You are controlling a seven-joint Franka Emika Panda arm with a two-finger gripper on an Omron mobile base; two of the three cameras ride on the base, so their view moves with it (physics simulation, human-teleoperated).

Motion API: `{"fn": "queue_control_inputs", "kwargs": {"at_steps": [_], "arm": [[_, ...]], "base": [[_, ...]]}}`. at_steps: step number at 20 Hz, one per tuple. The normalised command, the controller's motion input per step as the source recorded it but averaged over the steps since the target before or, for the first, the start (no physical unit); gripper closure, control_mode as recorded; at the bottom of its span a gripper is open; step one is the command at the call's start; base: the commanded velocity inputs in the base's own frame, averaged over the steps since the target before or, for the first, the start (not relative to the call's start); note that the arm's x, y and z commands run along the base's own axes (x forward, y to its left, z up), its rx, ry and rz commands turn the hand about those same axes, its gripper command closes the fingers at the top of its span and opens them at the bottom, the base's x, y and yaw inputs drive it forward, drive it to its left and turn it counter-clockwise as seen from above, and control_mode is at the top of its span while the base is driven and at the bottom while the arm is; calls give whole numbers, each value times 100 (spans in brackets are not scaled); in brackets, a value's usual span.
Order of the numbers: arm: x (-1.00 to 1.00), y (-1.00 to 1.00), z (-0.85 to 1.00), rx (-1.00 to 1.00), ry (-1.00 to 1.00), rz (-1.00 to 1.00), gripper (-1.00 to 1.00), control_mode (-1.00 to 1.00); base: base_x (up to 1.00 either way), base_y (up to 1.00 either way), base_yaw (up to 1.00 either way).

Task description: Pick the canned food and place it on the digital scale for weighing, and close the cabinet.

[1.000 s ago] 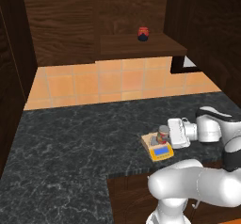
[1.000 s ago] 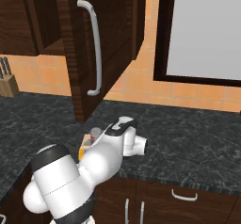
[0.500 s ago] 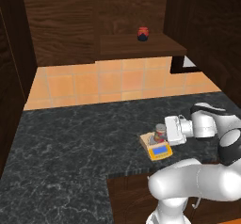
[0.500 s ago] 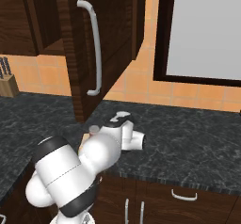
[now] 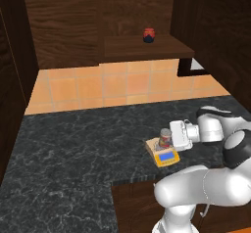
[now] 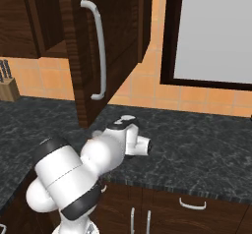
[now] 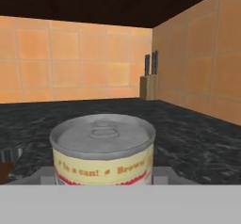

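The canned food (image 5: 164, 135) is a small tin with a red-and-pale label and a grey lid. It stands upright over the grey plate of the yellow digital scale (image 5: 164, 155) on the dark counter. My gripper (image 5: 172, 137) reaches in level from the right and is shut on the tin's sides. The hand view shows the canned food (image 7: 102, 148) very close, its base hidden, with my gripper's grey fingers on either side. The cabinet (image 6: 106, 36) hangs open, its door swung out over the counter with the silver bar handle (image 6: 101, 56) facing me.
A small red-and-black jar (image 5: 148, 34) sits on the cabinet shelf (image 5: 147, 48) above the tiled wall. A knife block (image 6: 7, 83) stands at the counter's far left. A dark-framed pale panel (image 6: 211, 31) fills the wall to the right. The counter's front edge (image 5: 132, 180) runs just before the scale.
The hand has edged a little left against the tin and the jaws have tightened slightly. The arm's elbow has swung. The tin stays over the scale.
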Motion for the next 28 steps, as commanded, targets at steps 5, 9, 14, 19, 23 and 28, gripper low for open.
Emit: {"fn": "queue_control_inputs", "kwargs": {"at_steps": [5, 9, 14, 19, 23, 28], "arm": [[0, 20, -1, -1, 2, 0, 100, -100], [0, 3, -19, -1, 8, 0, 100, -100], [0, -1, -13, 0, 6, 0, -100, -100], [-15, -6, -10, 0, 1, 0, -100, -100], [-29, -4, -9, 0, 0, 0, -100, -100], [-18, -22, 0, 2, -5, 0, -100, -100]], "base": [[0, 0, 0], [0, 0, 0], [0, 0, 0], [0, 0, 0], [0, 0, 0], [0, 0, 0]]}}
